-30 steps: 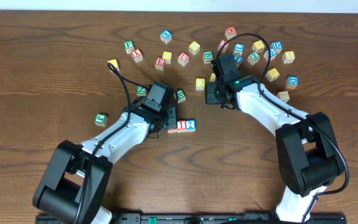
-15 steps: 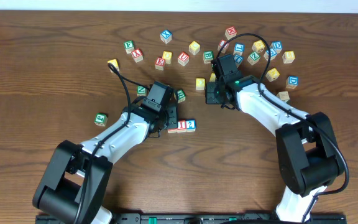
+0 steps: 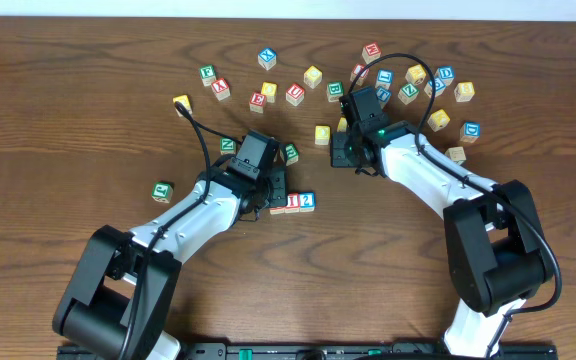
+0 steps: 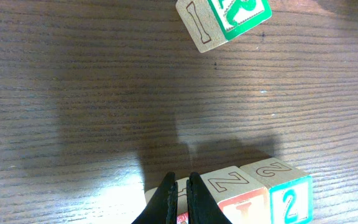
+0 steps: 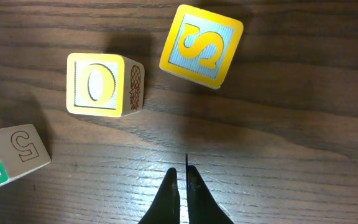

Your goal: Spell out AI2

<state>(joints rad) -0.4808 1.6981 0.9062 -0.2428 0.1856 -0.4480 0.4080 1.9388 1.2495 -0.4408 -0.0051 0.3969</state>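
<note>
Left wrist close-up: fingers of left gripper (image 4: 181, 182) pressed together, holding nothing, poised at the left end of a touching row on the table (image 4: 73, 93): partly hidden cube (image 3: 278, 208), red I cube (image 4: 241, 200), blue 2 cube (image 4: 286, 198). Likewise closed and empty, right gripper (image 5: 180, 173) over bare wood, near yellow S cube (image 5: 201, 46) and yellow O cube (image 5: 101, 84)

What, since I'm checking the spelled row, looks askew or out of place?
Nothing stands out. The red I cube and blue 2 cube sit flush side by side. The third cube beside the I is hidden under the shut left gripper, letter unreadable.
</note>
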